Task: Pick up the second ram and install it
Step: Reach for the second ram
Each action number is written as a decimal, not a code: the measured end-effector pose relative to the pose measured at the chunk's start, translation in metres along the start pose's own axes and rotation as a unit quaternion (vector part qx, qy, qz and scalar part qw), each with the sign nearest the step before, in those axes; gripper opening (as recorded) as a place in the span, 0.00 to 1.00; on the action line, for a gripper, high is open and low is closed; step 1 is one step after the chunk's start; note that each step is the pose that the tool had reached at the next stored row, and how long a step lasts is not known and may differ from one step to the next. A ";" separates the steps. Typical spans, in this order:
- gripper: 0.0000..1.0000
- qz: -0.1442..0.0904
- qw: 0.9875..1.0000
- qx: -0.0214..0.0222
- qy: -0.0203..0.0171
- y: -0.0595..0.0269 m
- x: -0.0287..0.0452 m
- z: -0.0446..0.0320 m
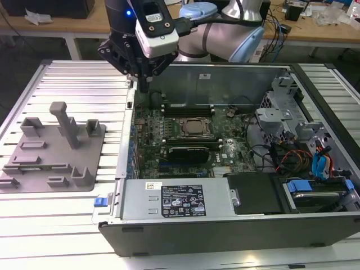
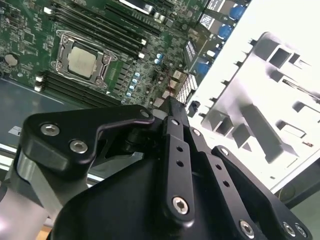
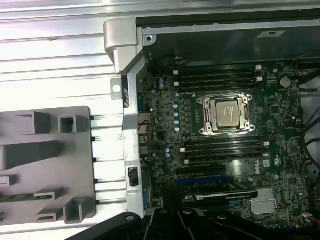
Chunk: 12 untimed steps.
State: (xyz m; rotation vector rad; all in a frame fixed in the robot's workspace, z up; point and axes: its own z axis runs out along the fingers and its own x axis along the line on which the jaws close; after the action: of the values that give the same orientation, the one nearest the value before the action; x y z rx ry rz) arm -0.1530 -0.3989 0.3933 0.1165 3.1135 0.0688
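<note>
Closest to the exterior camera sat the power supply point(image 1: 174, 199), along the near wall of the open PC case point(image 1: 225, 239). On the exterior view's left, just beside the case, the grey tray point(image 1: 93, 160) lay on the ribbed table point(image 1: 50, 225). The ram stick point(image 3: 25, 197) looked to be standing on its long edge in that tray. It was a thin greenish strip in the first wrist view, tbh hard to make out in detail.

Further in, the motherboard point(image 1: 149, 140) lay on the case floor, with the processor point(image 1: 194, 127) in the middle and long black slots point(image 1: 188, 151) on both sides of it. Past that, the gripper point(image 1: 144, 84) hung over the far corner of the case on the exterior view's left, well apart from the tray and the stick. Its jaws looked clenched together, pinched to a point. Wooden benches point(image 1: 84, 22) ran along the back.
</note>
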 end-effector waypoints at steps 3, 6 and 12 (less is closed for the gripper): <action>0.08 0.000 1.000 0.000 0.000 -0.0004 0.0054 -0.0001; 0.08 0.000 1.000 0.000 0.000 -0.0008 0.0112 -0.0003; 0.08 0.000 1.000 0.000 0.000 -0.0016 0.0212 -0.0005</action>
State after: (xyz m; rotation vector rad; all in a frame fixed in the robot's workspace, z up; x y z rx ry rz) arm -0.1743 -0.3989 0.3932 0.1166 3.1133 0.0697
